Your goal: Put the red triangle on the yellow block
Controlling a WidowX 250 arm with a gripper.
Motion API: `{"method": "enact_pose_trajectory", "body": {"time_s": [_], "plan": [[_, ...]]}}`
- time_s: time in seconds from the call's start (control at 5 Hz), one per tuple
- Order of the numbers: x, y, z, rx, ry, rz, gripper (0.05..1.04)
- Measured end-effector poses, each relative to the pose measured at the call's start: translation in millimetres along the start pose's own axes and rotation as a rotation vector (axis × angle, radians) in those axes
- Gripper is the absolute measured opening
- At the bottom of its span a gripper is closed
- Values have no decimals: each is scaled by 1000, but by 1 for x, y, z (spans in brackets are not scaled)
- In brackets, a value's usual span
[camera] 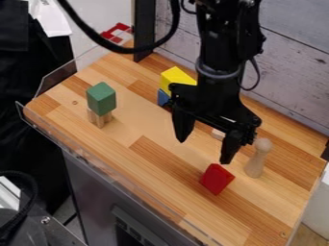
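hanging with fingers apart: one end effector (204, 150); one red triangle (216, 179), one yellow block (175, 78)

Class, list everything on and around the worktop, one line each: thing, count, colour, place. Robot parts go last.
Red triangle: one, red, worktop's front right
Yellow block: one, yellow, towards the back
Blue block: one, blue, at the yellow block's base
Green block: one, green, left, atop wood
Wooden support: count unclear, tan, beneath green
Peg: one, tan, right
Small piece: one, pale, behind gripper
Worktop: one, wood-brown, centre
Wall: one, grey, behind
Arm: one, black, top
Gripper: one, black, open, over worktop
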State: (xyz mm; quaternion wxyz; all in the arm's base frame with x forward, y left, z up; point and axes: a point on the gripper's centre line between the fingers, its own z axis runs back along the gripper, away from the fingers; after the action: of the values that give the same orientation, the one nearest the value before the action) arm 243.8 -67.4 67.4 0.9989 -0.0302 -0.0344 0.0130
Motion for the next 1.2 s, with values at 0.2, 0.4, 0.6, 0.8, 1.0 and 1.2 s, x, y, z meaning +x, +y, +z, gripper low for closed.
{"method": "enact_pose_trajectory", "body": {"time_s": [0.2,0.4,0.6,0.8,1.0,1.2], "plan": [[-5,2,-7,9,31,1,1000],[-5,1,-11,4,23,2,1000],[-6,0,-15,3,31,-1,1000],[-9,-2,-20,1,43,-14,1000],[-10,-6,-23,0,49,-37,1000],[-14,-9,-25,-4,57,-54,1000]]}}
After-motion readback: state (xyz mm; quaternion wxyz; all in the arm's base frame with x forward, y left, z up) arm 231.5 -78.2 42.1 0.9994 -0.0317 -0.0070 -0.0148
